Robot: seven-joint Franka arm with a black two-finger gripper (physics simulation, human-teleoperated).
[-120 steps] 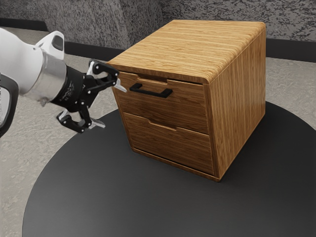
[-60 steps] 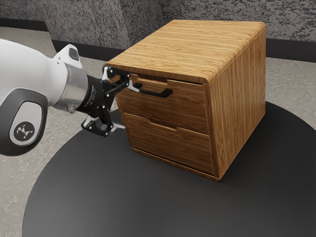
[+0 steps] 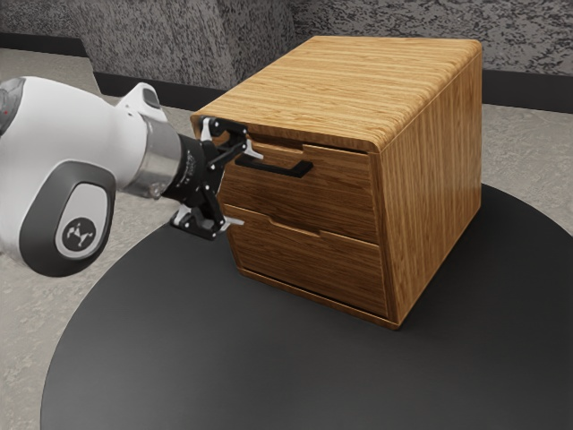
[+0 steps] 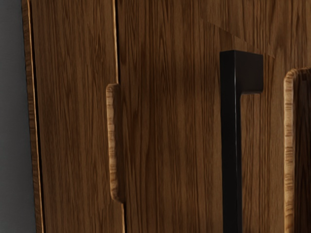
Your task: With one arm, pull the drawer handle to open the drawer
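From the side: a two-drawer wooden cabinet on a round black table, both drawer fronts flush with the case. On the upper drawer, a black bar handle, high up and toward the exterior view's left. In from that same left, the white arm, its gripper spread wide, pinching nothing; upper finger right at the handle's near end, lower finger by the top edge of the lower drawer. From the wrist: close on the wood grain, handle standing proud of the upper drawer front, a curved cut-out in the lower drawer's edge beside it, the table a grey strip beyond.
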